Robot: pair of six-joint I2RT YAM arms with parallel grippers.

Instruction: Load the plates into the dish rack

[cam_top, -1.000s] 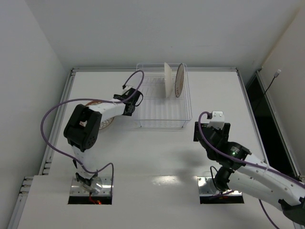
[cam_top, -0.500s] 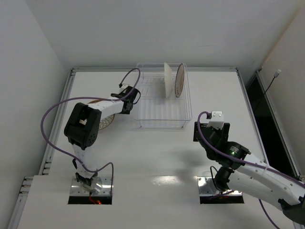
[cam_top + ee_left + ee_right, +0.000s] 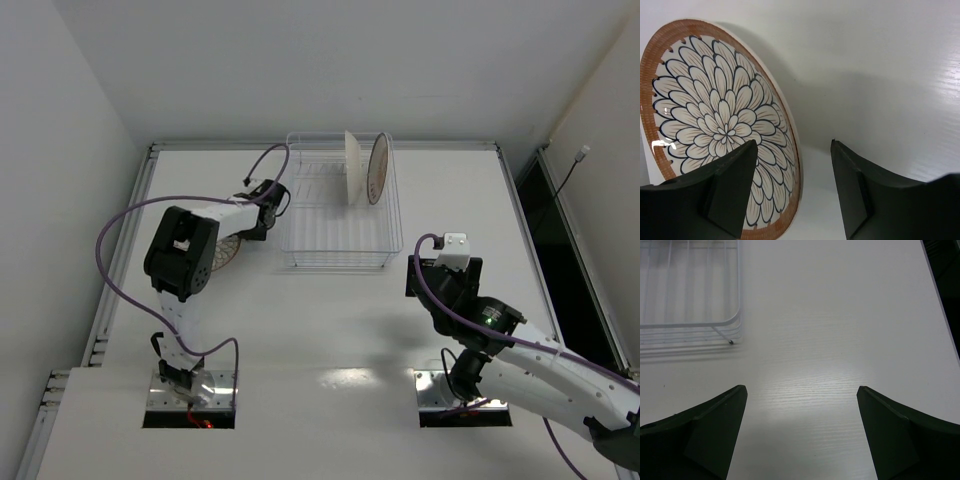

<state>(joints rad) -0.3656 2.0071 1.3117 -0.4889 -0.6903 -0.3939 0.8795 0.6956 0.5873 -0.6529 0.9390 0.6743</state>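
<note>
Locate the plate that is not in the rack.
The petal-patterned plate lies flat on the table, left of the dish rack in the top view, beneath the left gripper, jaws open.

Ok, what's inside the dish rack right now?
In the dish rack, two plates stand on edge at its far right. The left plate shows only a pale side, its pattern hidden; the right plate shows a rimmed face.

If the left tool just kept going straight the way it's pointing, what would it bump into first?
Probably the rim of the petal-patterned plate lying on the table. The open left tool lines up over that edge, though depth is hard to judge.
</note>
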